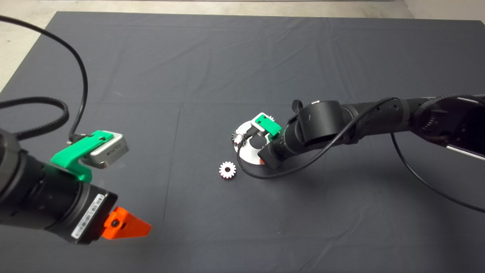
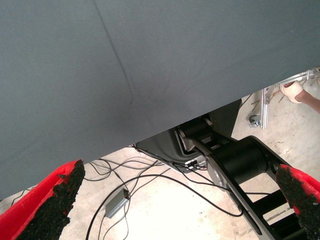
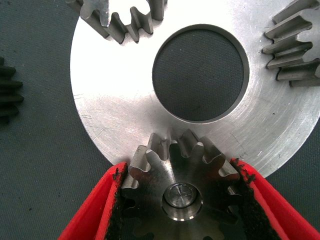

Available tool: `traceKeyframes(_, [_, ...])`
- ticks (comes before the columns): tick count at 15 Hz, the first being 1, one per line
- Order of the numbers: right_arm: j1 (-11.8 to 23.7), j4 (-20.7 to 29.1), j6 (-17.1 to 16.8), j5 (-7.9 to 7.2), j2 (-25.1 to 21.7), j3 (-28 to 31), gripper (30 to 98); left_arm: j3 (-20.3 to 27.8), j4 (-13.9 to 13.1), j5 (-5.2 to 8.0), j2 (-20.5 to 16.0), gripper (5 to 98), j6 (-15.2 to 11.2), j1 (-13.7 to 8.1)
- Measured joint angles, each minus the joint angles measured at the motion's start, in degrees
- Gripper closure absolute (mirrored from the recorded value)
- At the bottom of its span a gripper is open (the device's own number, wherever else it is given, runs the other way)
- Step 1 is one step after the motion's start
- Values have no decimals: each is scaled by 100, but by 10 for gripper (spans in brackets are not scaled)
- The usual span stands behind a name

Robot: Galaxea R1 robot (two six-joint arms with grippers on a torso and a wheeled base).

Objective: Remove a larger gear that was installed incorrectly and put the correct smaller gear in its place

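Two arms: both over the dark mat (image 1: 212, 60), one working, one waiting.
Right gripper (image 3: 182, 200): down at the round silver plate (image 3: 115, 115) right of the mat's centre, its red fingers (image 3: 100, 210) clamped on the larger gear (image 3: 175, 175), which sits on a pin at the plate's rim.
Other gears: two more (image 3: 125, 17) sit on the same plate around its centre hole.
Smaller gear (image 1: 227, 170): flat on the mat, just left of and nearer than the plate, apart from it.
Left gripper (image 1: 127, 226): at the near left, pads (image 2: 55, 202) wide apart, holding nothing.
Beyond the mat: floor cables and a person's hand (image 2: 292, 91) on a metal frame.
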Motion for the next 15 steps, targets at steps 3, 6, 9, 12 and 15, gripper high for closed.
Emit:
traceKeyframes(3, [2,20,-1,0,0,0,787,0,0,0,0,55,1,0])
traceKeyframes(6, [5,79,-2,-1,0,0,789,0,-2,0,1,55,1,0])
traceKeyframes(9, [44,145,2,-17,-5,122,789,0,0,0,2,55,1,0])
traceKeyframes(12, [374,471,6,-4,-6,290,790,0,-2,2,-2,55,0,0])
traceKeyframes(15, [612,623,22,22,-33,457,790,0,0,-2,0,55,1,0])
